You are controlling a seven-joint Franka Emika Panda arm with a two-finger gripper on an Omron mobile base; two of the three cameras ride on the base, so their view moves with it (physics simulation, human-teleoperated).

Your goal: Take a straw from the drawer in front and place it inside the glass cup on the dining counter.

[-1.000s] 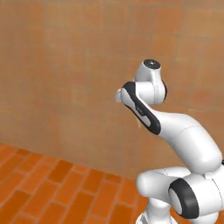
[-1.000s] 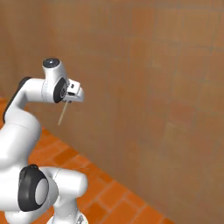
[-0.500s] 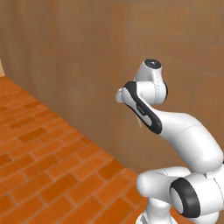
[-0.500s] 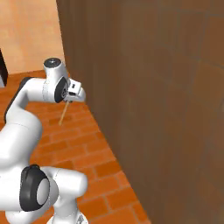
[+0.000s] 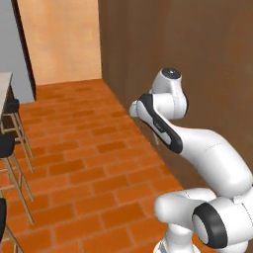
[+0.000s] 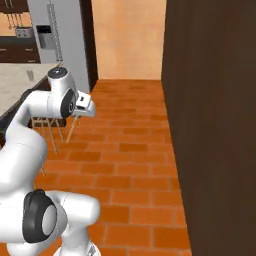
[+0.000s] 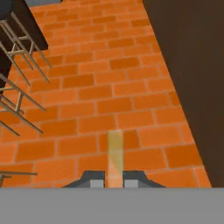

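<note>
Bar stools (image 5: pixel 11 148) stand at the far left beside the dining table (image 6: pixel 17 85), whose beige stone top shows under the refrigerator (image 6: pixel 60 35) in the right base view. The claw (image 7: pixel 114 178) is closed narrowly on the straw (image 7: pixel 115 153), which juts forward between its tips in the hand view and hangs below the hand in the right base view (image 6: pixel 71 131). Risk, as judged: the grip sits at one end of a very thin stick, so a fast swing or a knock against a stool could tilt or drop it. The floor (image 5: pixel 89 163) is orange brick; a dark brown tiled wall (image 6: pixel 215 125) runs along the right and an orange wall (image 6: pixel 127 35) closes the far end.
</note>
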